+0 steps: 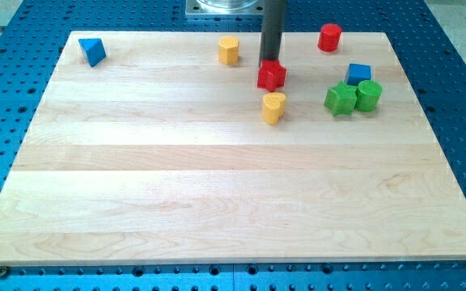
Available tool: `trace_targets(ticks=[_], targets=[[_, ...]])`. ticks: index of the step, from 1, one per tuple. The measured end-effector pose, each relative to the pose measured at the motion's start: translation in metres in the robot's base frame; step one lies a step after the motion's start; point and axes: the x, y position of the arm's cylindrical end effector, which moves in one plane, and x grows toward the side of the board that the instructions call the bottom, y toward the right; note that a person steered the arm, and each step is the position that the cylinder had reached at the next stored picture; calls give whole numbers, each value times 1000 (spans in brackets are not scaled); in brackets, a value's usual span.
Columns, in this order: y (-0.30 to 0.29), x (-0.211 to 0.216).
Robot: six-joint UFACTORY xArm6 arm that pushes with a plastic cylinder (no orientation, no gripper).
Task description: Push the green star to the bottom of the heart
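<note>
The green star (341,99) lies at the view's right, touching a green cylinder (368,94) on its right. The yellow heart (273,107) sits near the board's upper middle, to the left of the star. My tip (271,62) is at the top edge of a red block (271,76), which lies just above the heart. The tip is well to the left of the green star, and slightly above it.
A blue cube (359,73) sits just above the two green blocks. A red cylinder (329,37) and a yellow block (229,50) lie near the top edge. A blue triangle (93,51) is at the top left. The wooden board (217,194) rests on a blue perforated table.
</note>
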Motion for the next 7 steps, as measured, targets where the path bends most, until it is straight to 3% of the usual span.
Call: trace_targets(ticks=[1, 3, 4, 5, 6, 7], targets=[[-7, 11], [135, -37], [192, -23], [166, 29], [104, 59], [116, 115]])
